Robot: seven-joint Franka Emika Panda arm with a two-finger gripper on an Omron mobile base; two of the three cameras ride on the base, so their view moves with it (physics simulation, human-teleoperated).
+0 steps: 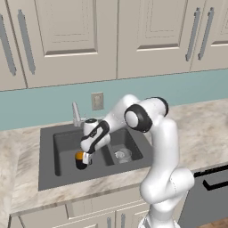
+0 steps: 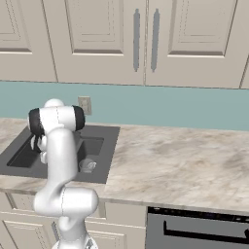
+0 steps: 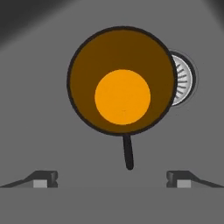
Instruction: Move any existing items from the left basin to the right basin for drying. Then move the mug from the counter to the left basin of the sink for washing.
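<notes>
Here the mug (image 3: 122, 81) stands upright on the floor of the left basin (image 1: 67, 147) of the sink (image 1: 46, 178), its orange inside facing up at the hand camera and its thin black handle pointing toward the gripper (image 3: 112, 178). It partly covers the round silver drain (image 3: 183, 79) beside it. The gripper hangs right above the mug with its jaws spread wide, grasping nothing. In the narrower right basin (image 1: 133, 144) the clear glass tumbler (image 1: 122, 155) sits upright, apart from the mug.
</notes>
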